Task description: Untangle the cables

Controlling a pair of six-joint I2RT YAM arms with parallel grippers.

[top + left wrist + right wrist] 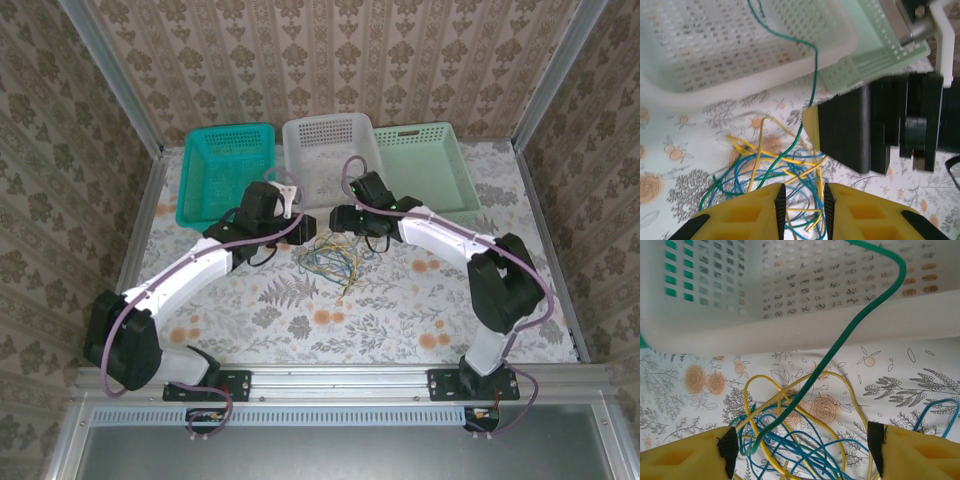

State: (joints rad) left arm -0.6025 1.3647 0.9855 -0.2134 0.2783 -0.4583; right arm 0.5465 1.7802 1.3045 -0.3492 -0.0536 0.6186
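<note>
Cables lay in one loose tangle on the table at the centre of the top view, just below the two wrists and in front of the baskets. In the left wrist view the left gripper sat at the bottom edge directly over the knot. Its jaws were parted by a narrow gap, wider than any strand, with yellow and blue loops showing through it and nothing pinched. In the right wrist view the right gripper had its jaws spread wide along the bottom edge, the knot lying between and beyond them.

The green cable was the strand that mattered. Its long axis ran on a diagonal, from the pad of the lower-left finger up to the upper right of the frame, rising over the rim of the white basket. Its low end lay against or just beside that pad; touching or not, I could not tell. The right gripper was the nearer one to this strand, and also the nearer one to the knot itself, so a pull apart would likely have fallen along that diagonal.

By count there were two grippers and three baskets: white in the middle, a teal basket to its left and a mint basket to its right. Cables came in three colours: one green, with yellow strands and blue strands perhaps two or three of each, their loops too crossed to separate.
</note>
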